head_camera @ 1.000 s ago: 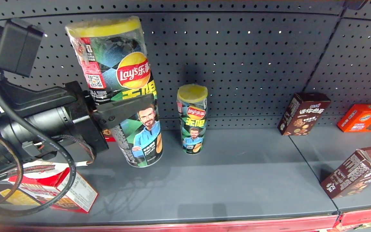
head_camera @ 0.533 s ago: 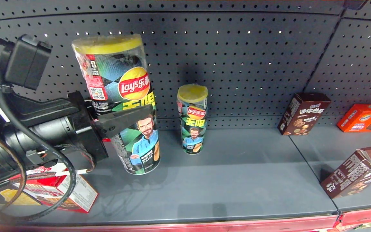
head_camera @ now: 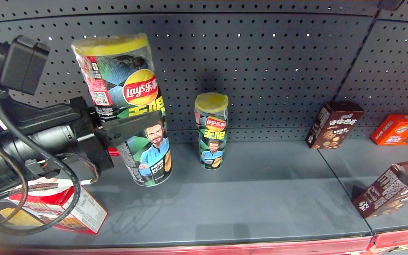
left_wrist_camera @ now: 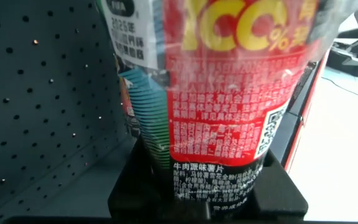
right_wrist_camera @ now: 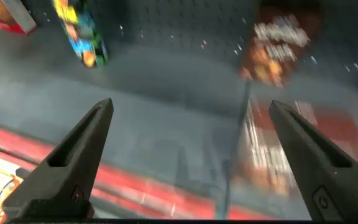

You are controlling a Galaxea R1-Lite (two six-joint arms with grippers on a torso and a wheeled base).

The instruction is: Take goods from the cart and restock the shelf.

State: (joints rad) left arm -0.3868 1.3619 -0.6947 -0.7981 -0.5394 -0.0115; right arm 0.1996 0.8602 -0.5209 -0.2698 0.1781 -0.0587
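1. Step in hand, as we judge it: placing. Our left gripper (head_camera: 133, 126) is clamped round the lower middle of a tall chip can (head_camera: 126, 78). It holds the can over the left part of the grey shelf (head_camera: 260, 198).
2. The can looks tilted, top toward the left. Its base is low over the shelf, but we can't tell if it touches.
3. Next move, prob.: bring it upright, set the base flat, then let go w/o tipping it. A second can (head_camera: 211, 131) of the same design stands upright to its right, apart and farther back.
4. Can's look: tall cylinder, yellow lid, shiny film wrap, green-black-blue print w/ a cartoon man in blue, and a red panel on the wrist-facing side.
5. Our right gripper (right_wrist_camera: 191, 168) is spread wide and holds nothing. It hangs at the near right, by a brown box (head_camera: 384, 193).
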